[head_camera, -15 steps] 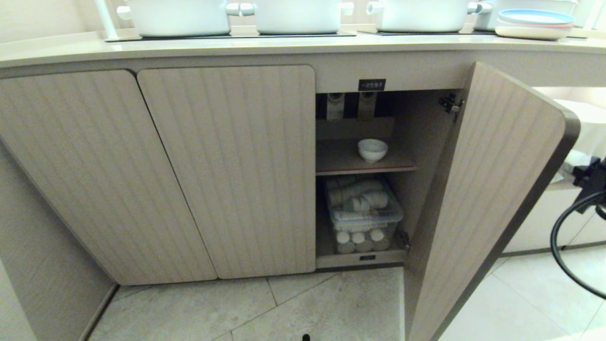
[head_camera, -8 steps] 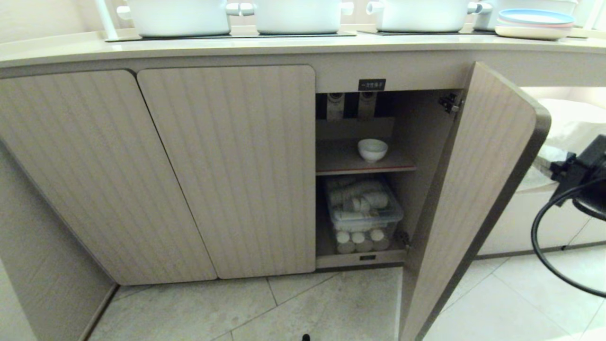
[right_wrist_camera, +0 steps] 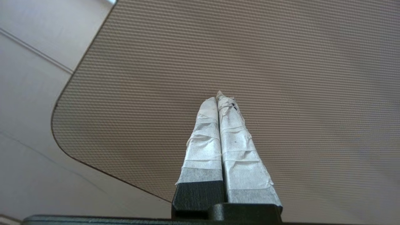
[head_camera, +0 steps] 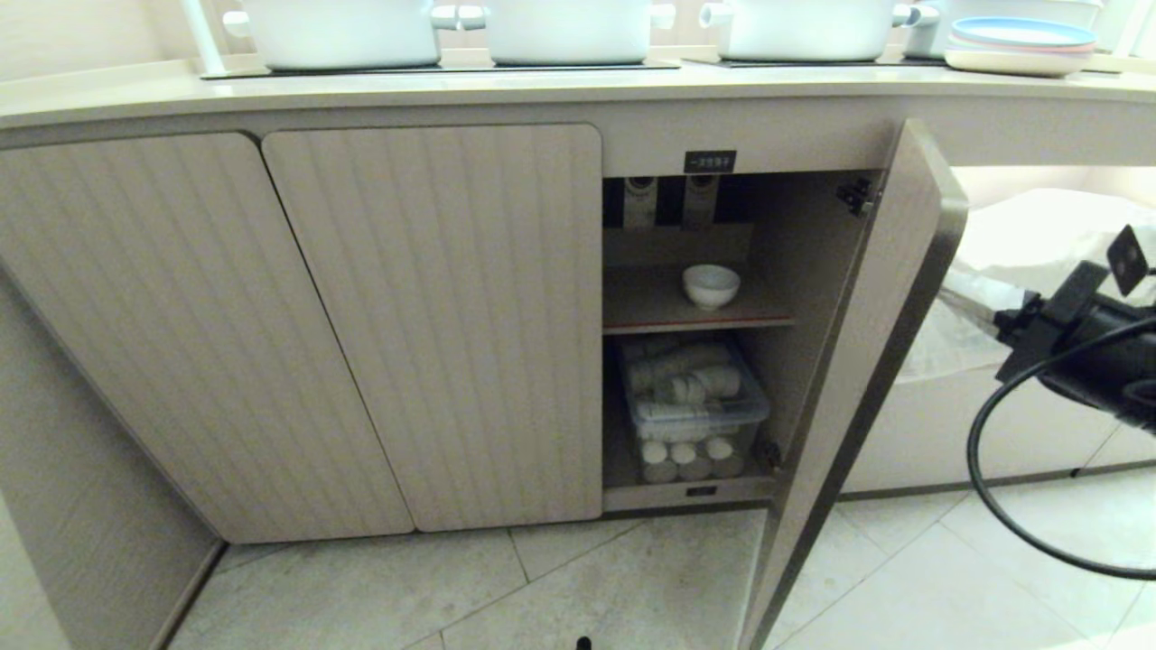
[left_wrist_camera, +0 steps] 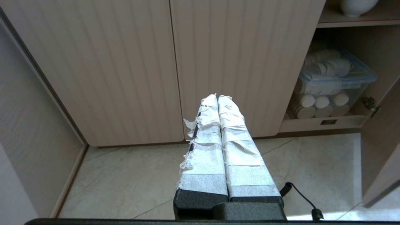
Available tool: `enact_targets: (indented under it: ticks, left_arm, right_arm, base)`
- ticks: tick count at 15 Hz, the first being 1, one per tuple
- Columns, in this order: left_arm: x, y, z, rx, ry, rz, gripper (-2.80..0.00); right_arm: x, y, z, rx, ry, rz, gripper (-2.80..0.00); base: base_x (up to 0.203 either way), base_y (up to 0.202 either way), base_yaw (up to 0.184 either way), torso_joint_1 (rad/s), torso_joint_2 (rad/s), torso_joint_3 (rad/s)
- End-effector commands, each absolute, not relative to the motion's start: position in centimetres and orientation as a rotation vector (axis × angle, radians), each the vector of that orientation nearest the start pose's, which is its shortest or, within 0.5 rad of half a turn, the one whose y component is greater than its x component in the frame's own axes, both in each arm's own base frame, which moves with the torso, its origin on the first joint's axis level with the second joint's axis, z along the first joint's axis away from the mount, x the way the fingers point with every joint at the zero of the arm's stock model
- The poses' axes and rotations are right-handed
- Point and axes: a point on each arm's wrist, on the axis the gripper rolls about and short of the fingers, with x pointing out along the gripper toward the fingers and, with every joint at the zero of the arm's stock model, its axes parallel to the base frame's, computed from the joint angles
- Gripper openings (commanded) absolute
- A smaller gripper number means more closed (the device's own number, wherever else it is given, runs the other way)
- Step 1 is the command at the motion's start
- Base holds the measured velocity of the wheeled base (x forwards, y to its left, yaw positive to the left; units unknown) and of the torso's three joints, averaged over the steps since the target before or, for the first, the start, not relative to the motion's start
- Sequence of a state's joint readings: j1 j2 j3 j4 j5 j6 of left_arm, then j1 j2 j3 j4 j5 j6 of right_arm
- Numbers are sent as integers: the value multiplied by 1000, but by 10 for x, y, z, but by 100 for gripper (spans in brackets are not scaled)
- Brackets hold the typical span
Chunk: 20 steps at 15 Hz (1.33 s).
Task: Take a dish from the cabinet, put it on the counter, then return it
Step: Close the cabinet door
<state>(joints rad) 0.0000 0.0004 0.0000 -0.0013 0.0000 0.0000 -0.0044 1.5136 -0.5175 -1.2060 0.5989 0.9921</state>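
Right gripper (right_wrist_camera: 218,98) behind cabinet door (head_camera: 867,361)

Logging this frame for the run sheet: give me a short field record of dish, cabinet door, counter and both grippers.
dish: white bowl on the upper shelf inside the cabinet, upright
cabinet door: door wide open, hinged on the right
counter: counter holds white pots and stacked plates
right gripper: right gripper shut, empty, tips at the door's face
left gripper: left gripper shut, empty, parked low facing the closed doors

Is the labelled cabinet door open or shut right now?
Open. The cabinet door stands swung out on its hinges, exposing the white bowl on the red-edged shelf.
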Motion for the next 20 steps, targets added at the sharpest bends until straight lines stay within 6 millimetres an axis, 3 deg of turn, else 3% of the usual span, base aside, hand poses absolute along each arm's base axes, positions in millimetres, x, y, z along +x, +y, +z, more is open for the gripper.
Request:
enact_targets:
  ticks: [1,8,12,20]
  left_arm:
    - [-23,0,76,0,-2,0,-280]
    - [-23,0,76,0,-2,0,-280]
    - [-23,0,76,0,-2,0,-280]
    - [-23,0,76,0,-2,0,-280]
  right_arm:
    - [246,14,213,893,117,650,-280]
    - [274,16,211,890,117,645,-280]
    - [287,26,202,857,124,646,-280]
    - [324,42,208,833,-37,611,-280]
  base:
    - [0,0,0,0,0,0]
    - [0,0,0,0,0,0]
    - [0,0,0,0,0,0]
    - [0,0,0,0,0,0]
